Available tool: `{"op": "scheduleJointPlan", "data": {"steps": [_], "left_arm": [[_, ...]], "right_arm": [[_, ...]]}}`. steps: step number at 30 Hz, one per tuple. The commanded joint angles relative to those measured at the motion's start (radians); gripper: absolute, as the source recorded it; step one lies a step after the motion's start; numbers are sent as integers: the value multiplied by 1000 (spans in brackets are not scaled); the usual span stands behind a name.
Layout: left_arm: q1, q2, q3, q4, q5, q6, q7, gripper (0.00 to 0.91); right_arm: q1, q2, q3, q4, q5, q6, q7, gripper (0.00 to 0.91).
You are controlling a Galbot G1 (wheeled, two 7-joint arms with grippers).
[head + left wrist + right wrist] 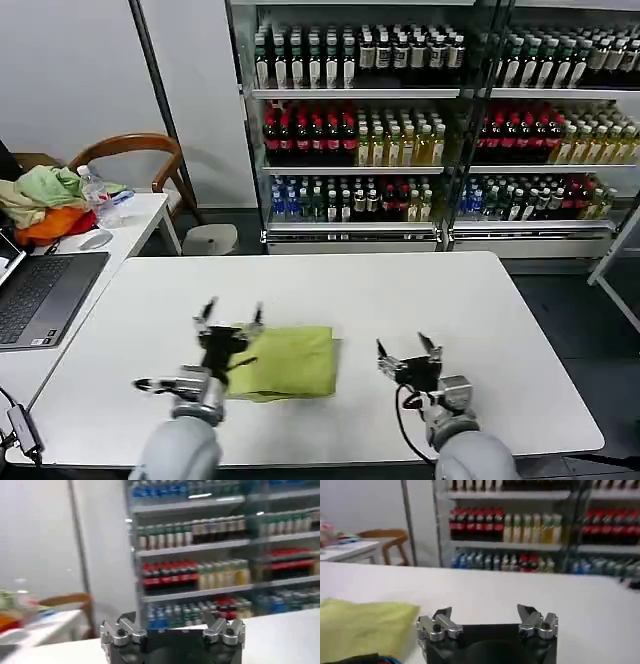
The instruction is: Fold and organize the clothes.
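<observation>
The lime yellow-green T-shirt lies folded into a small rectangle on the white table, plain side up, near the front edge. My left gripper hovers open well above the shirt's left edge, with nothing between its fingers; the left wrist view has its open jaws pointing toward the shelves. My right gripper stands open over bare table a little to the right of the shirt. In the right wrist view the open jaws hold nothing and the folded shirt lies to one side.
A side table at the left carries a laptop, a mouse, a water bottle and a heap of pale green, beige and orange garments. A wooden chair stands behind it. Drink shelves line the back wall.
</observation>
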State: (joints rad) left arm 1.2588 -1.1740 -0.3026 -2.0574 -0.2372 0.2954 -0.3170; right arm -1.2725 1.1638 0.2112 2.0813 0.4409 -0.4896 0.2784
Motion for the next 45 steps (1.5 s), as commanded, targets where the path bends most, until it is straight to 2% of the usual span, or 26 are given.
{"op": "scheduleJointPlan", "data": {"steps": [1, 5, 12, 13, 14, 15, 23, 36, 39, 44, 45], "left_arm": [[112, 139, -304, -12, -117, -36, 32, 907], [129, 114, -298, -19, -112, -36, 35, 907], [135, 102, -298, -28, -109, -36, 40, 907], [136, 100, -297, -28, -108, -36, 40, 907], [136, 99, -297, -28, -108, -36, 40, 907], [137, 98, -297, -29, -108, -36, 40, 907], [143, 100, -302, -26, -107, -38, 38, 907], [137, 107, -288, -8, -107, -35, 35, 907], [140, 110, -287, -6, -106, -36, 35, 907], [138, 108, -281, -2, -106, -36, 35, 907], [138, 107, -280, 0, -106, -36, 35, 907]], "right_arm": [[170, 99, -221, -164, 183, -82, -28, 907], [225, 125, -255, -222, 257, -89, -46, 907], [273, 155, -271, -300, 271, -89, -48, 907], [274, 158, -274, -308, 270, -89, -48, 423], [275, 160, -276, -316, 270, -89, -46, 121], [275, 160, -277, -319, 270, -89, -41, 0], [236, 112, -242, -267, 281, -88, -34, 0], [245, 72, -152, -268, 249, -88, -58, 0], [254, 34, -121, -268, 246, -90, -92, 0], [256, -18, -54, -274, 228, -89, -198, 0], [254, -22, -51, -273, 228, -89, -203, 0]]}}
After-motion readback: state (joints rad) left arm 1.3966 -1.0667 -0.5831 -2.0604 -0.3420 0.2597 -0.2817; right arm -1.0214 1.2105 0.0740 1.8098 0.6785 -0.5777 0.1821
